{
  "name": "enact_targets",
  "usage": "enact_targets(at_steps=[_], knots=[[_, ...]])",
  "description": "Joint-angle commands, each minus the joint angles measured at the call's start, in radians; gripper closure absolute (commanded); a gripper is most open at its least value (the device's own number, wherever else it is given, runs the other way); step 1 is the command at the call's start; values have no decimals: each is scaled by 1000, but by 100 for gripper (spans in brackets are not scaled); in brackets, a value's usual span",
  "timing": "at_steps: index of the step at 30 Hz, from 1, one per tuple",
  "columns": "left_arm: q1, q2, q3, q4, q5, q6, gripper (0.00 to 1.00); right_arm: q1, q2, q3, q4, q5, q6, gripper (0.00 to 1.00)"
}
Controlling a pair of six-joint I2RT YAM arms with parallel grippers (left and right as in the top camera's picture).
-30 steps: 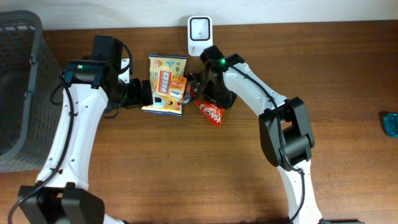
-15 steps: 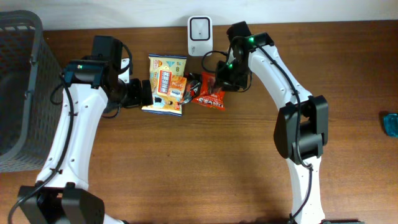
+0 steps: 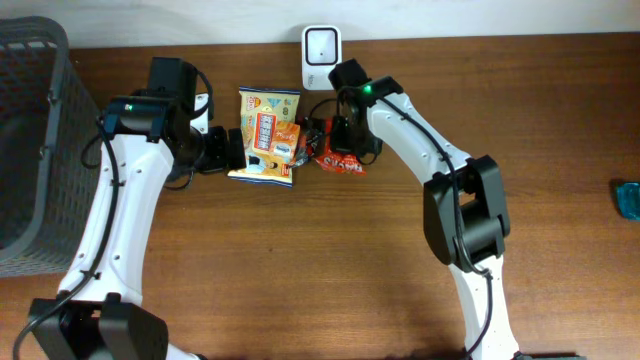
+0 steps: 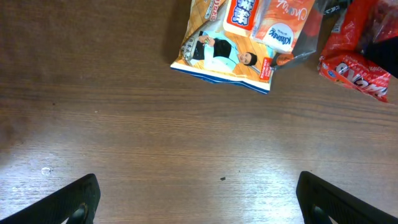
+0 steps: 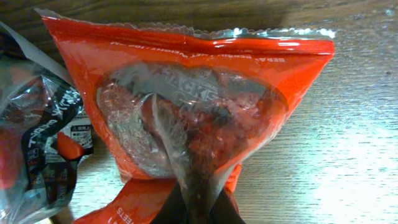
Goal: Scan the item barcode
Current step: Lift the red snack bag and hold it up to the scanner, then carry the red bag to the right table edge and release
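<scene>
Wood table (image 3: 300,290) across the whole overhead view. At its left end, a tall grey mesh basket (image 3: 30,140).

Left arm (image 3: 120,200) stretched in from the front left. Left jaws spread wide over bare wood, just left of the yellow bag (image 3: 268,135), touching nothing.

Right arm (image 3: 420,140) bent over the middle of the table. Right jaws pressed together on a fold of clear film on the red bag (image 3: 342,158), pinching it.

Yellow bag flat on the table, in front and to the left of the white scanner (image 3: 320,45).

Red bag just right of the yellow bag, in front of the scanner and a little to its right, near it but apart. Clear window toward the right wrist camera. Lifted or resting on the wood: cannot tell.

Between the two bags, a small dark wrapper (image 3: 308,140), overlapping the yellow bag's edge and just beside the red bag.

At the far right edge, a small teal thing (image 3: 628,198), well apart from the rest.
</scene>
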Motion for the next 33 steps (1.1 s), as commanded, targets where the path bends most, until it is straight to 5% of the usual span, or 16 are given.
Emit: enact_targets(at_steps=[1, 8, 12, 17, 22, 24, 33], knots=[[2, 0, 4, -2, 8, -5, 1, -61, 17, 63, -16, -180, 0, 96], [2, 0, 4, -1, 8, -5, 1, -306, 17, 134, 87, -1056, -14, 96], [2, 0, 4, -1, 8, -5, 1, -312, 17, 134, 280, -1230, 78, 96], [2, 0, 4, -1, 8, -5, 1, -254, 17, 141, 410, -840, 92, 96], [2, 0, 4, -1, 8, -5, 1, -87, 19, 227, 598, 0, 90, 96], [2, 0, 4, -1, 8, -5, 1, -12, 25, 227, 651, 194, 34, 96], [2, 0, 4, -1, 8, -5, 1, -18, 87, 227, 582, 254, 34, 96]])
